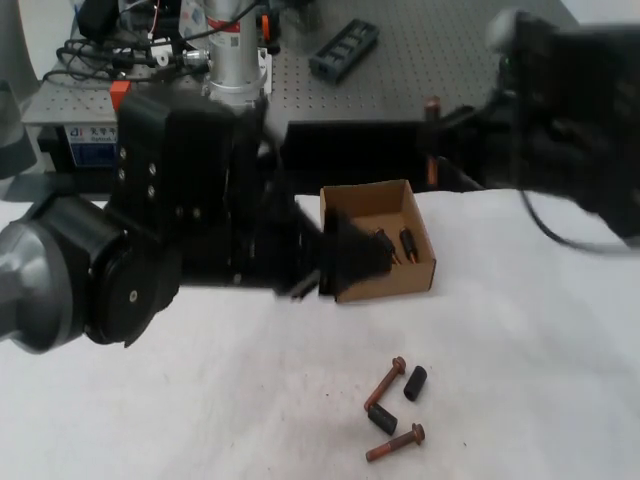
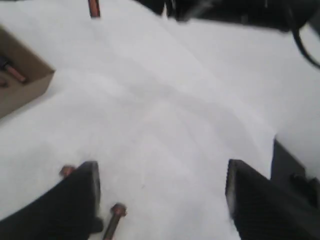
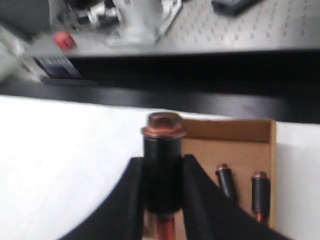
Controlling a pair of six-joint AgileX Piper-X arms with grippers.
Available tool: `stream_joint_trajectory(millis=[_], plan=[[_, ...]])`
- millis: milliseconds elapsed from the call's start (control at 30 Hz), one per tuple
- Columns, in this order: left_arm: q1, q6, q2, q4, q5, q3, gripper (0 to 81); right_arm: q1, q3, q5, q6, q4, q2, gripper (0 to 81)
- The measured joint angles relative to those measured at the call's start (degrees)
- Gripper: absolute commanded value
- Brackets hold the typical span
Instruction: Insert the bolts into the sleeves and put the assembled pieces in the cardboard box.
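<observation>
My right gripper (image 3: 162, 200) is shut on an assembled piece (image 3: 162, 132), a copper bolt standing upright in a black sleeve. In the high view this piece (image 1: 432, 140) hangs above and behind the cardboard box (image 1: 375, 205). Two assembled pieces (image 1: 384, 245) (image 1: 408, 243) lie in the box (image 3: 227, 130). My left gripper (image 2: 160, 195) is open over the white cloth, beside the box (image 2: 25, 85), with nothing between its fingers. Two loose bolts (image 1: 385, 383) (image 1: 395, 443) and two black sleeves (image 1: 415, 383) (image 1: 381, 418) lie on the cloth near the front edge. Two bolt heads (image 2: 114, 220) (image 2: 66, 171) show by my left finger.
A white cloth (image 1: 520, 340) covers the bench. Behind it lies a perforated metal plate (image 1: 420, 70) with a black slotted holder (image 1: 343, 48) and cabled equipment (image 1: 150, 50) at the back left. The left arm's bulky body (image 1: 180, 230) hides the left-middle area.
</observation>
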Motion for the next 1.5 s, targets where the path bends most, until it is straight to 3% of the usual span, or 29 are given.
stream_joint_trajectory(millis=[100, 167, 333, 433, 500, 567, 700, 867, 1133, 1500], plan=[[0.0, 3.95, 0.0, 5.82, -3.11, 0.0, 51.0, 0.57, -7.81, 2.23, -2.33, 7.32, 7.79, 3.5], [0.0, 5.12, 0.0, 7.84, -4.19, 0.0, 51.0, 1.7, -18.46, 4.91, -5.61, 16.01, 20.54, 3.5], [0.0, 7.72, 0.0, 12.29, -6.83, 0.0, 51.0, 3.34, -31.95, 6.94, -8.29, 29.33, 32.15, 2.9], [-0.76, 9.67, 0.76, 15.46, -7.55, 0.0, 51.0, 3.4, -33.85, 6.19, -8.35, 32.47, 34.62, 23.3], [-4.57, 13.09, 4.29, 17.71, -9.93, -1.16, 49.3, 3.26, -33.99, 5.13, -8.35, 32.67, 34.6, 36.0], [-7.6, 15.68, 7.19, 20.14, -11.55, -3.64, 46.7, 3.07, -34.08, 3.3, -8.35, 32.65, 33.77, 37.6], [-10.71, 19.06, 10.26, 23.49, -14.25, -7.32, 45.2, 1.68, -34.08, -1.09, -8.35, 33.53, 28.6, 28.8], [-15.59, 25.31, 19.45, 30.82, -17.72, -18.91, 43.3, -0.2, -32.24, -2.42, -8.35, 34.4, 18.63, 28.8], [-19.87, 32.91, 34.07, 40.78, -22.02, -37.07, 39.0, -2.57, -19.66, -2.71, -8.35, 34.6, 2.31, 28.8], [-22.0, 36.92, 40.77, 45.62, -28.01, -42.52, 39.0, -4.8, -2.06, -2.87, -6.15, 32.2, -10.07, 28.8]])
